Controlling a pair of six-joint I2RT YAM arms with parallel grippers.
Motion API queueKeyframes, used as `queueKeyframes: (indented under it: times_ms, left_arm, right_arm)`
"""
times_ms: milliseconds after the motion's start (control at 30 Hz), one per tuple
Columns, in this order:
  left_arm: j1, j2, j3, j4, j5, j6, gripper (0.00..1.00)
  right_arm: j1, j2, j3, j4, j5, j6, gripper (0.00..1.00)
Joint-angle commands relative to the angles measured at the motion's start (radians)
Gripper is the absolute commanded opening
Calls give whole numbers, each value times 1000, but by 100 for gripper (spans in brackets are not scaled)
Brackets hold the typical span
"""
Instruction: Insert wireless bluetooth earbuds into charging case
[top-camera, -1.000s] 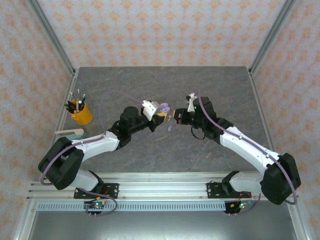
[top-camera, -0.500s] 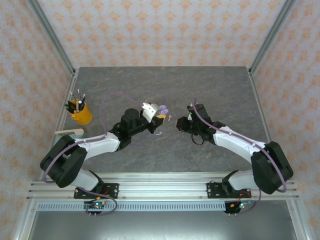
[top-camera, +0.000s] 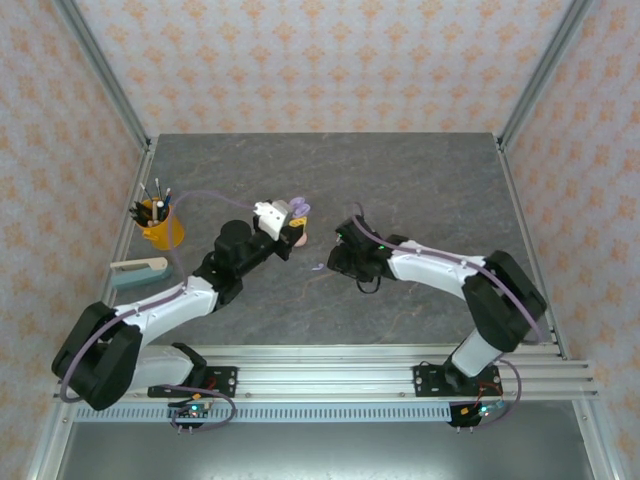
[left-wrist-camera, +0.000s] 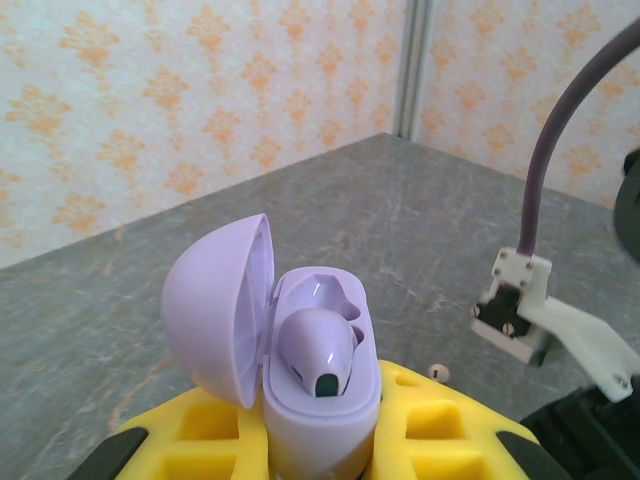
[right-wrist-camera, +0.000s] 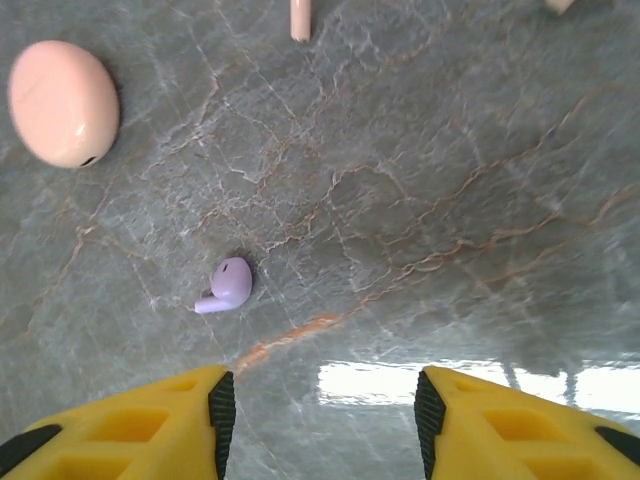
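Right tool (right-wrist-camera: 320, 415) open, yellow fingers (right-wrist-camera: 130, 425) apart, nothing between them. Bare bench (right-wrist-camera: 450, 200) ahead, plenty of room. Lilac earbud (right-wrist-camera: 228, 285) lies on bench just past the left finger, free all round. Farther: closed pink case (right-wrist-camera: 62, 102) at far left; pink earbud (right-wrist-camera: 300, 18) cut off by top edge; pinkish bit in top-right corner too cropped to tell. Left tool (left-wrist-camera: 320, 455) clamps the open lilac case (left-wrist-camera: 330, 410) above bench, lid (left-wrist-camera: 215, 310) swung left, second lilac earbud (left-wrist-camera: 320, 352) seated inside. Its tool tips are cut by the frame bottom. Pen cup (top-camera: 162, 226) well apart at left bench edge.
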Motion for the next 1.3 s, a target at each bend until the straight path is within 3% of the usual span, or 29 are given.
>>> queueKeyframes:
  times_ms: [0, 367, 1033, 1267]
  left_arm:
    - [28, -57, -28, -13, -39, 12, 0]
    - [91, -138, -79, 1, -48, -19, 0]
    - [101, -136, -86, 37, -60, -42, 0]
    - [101, -144, -87, 25, -58, -45, 0]
  right_arm:
    - [48, 79, 111, -166, 125, 176, 52]
    - [129, 307, 417, -389, 238, 372, 49]
    - [131, 441, 490, -404, 229, 341, 40]
    - [132, 451, 487, -419, 219, 296, 30]
